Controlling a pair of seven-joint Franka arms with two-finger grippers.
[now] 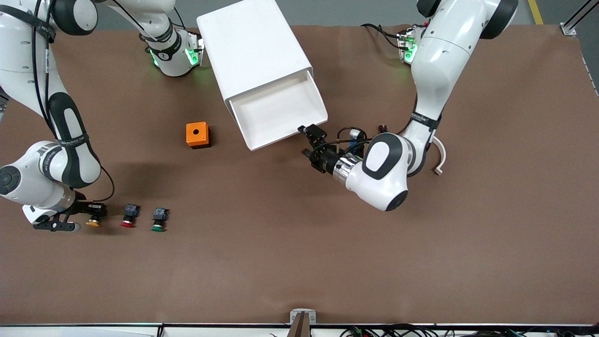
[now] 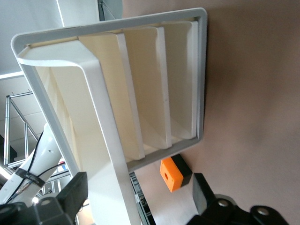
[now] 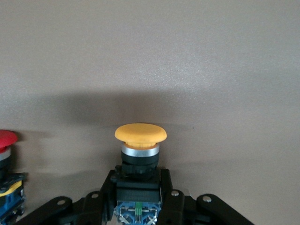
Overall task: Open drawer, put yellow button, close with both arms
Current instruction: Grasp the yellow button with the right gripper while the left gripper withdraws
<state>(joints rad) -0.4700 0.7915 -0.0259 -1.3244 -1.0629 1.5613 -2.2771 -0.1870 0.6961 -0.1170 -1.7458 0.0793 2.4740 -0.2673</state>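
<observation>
Yellow button (image 1: 93, 222): on the table at the right arm's end, first in a row with the red button (image 1: 128, 220) and green button (image 1: 158, 223), all near the front camera. I read the row as a line-up that lets me pick one by colour.
Right gripper (image 1: 95, 216): clenched on the yellow button's black body; in the right wrist view the fingers (image 3: 107, 192) press both sides just under the cap (image 3: 140, 134). Cap points outward, clear of the pads, so the grip sits on the squarer part. The button looks to be on the table, not yet lifted.
Orange box (image 1: 197, 135): well apart from the buttons, beside the cabinet; no part in this step as far as I judge.
Cabinet (image 1: 252, 49): white, farther from the front camera, between the two bases, front turned toward the left arm.
Drawer (image 1: 279, 112): top one, pulled well out, tray bare, ready to take the button. The left wrist view shows its front sticking out past the three shut lower fronts.
Left gripper (image 1: 312, 145): released, jaws spread, just beside the drawer front's corner, touching nothing. I judge it has done the opening and is now pulling away from the drawer.
Next, by my reckoning: right arm lifts the button and carries it over the tray.
</observation>
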